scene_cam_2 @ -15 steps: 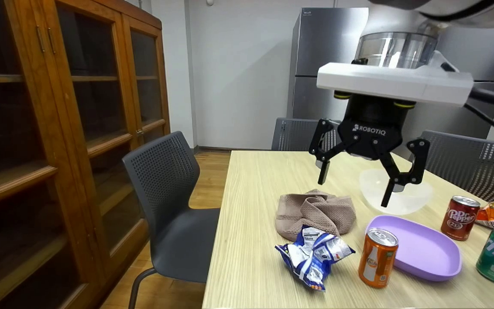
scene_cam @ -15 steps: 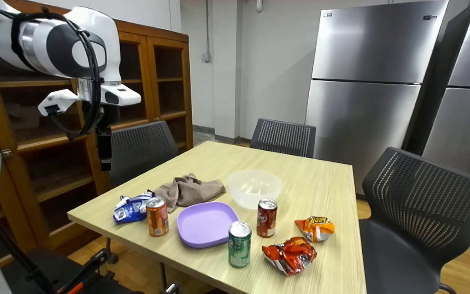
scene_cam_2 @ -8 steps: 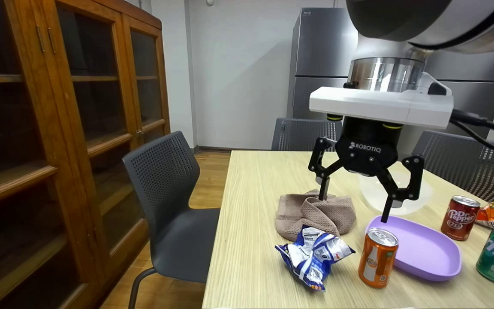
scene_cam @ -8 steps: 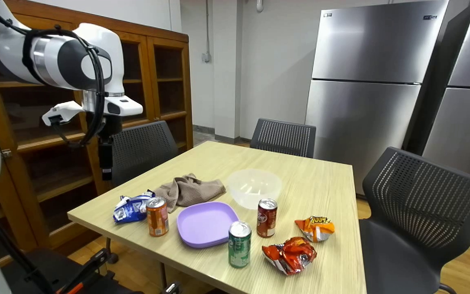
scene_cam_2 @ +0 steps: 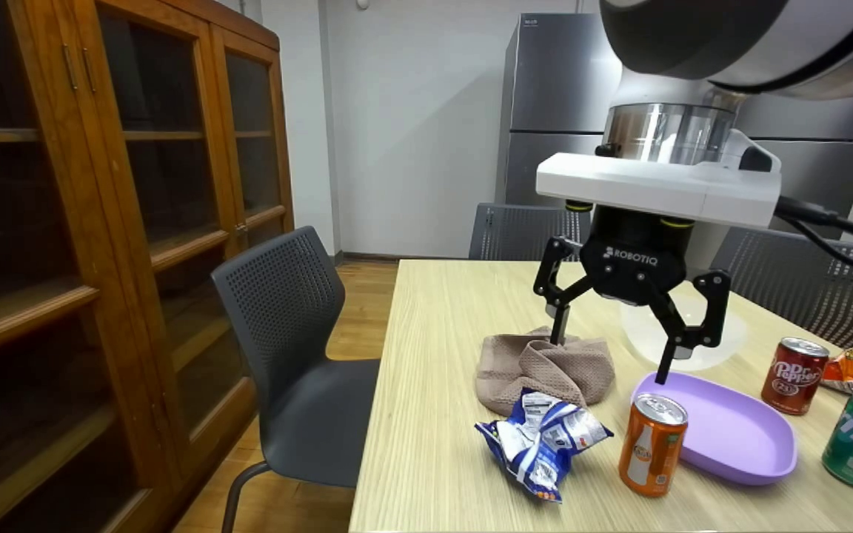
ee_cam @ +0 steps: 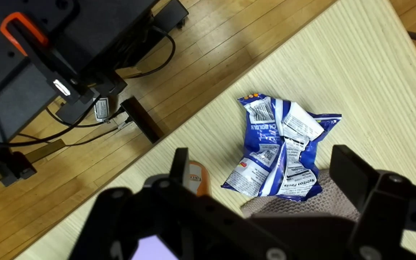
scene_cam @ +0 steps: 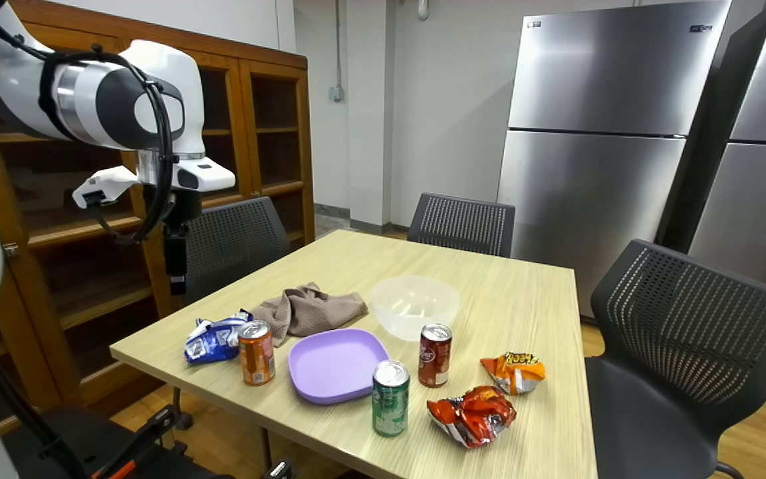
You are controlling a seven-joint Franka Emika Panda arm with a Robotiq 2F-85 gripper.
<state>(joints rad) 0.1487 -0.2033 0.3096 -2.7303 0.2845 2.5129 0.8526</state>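
We see a crumpled blue-and-white snack bag (ee_cam: 280, 148) lying near the edge of the worktop (ee_cam: 356, 72), its nutrition label facing up, one end meeting the brown cloth (ee_cam: 332, 198), just beside the orange can (scene_cam_2: 653, 448).

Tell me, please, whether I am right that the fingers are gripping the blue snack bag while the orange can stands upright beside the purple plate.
Not quite: the fingers stand open and hold nothing, while the blue snack bag lies on the table, as an exterior view shows. The orange can does stand upright beside the purple plate.
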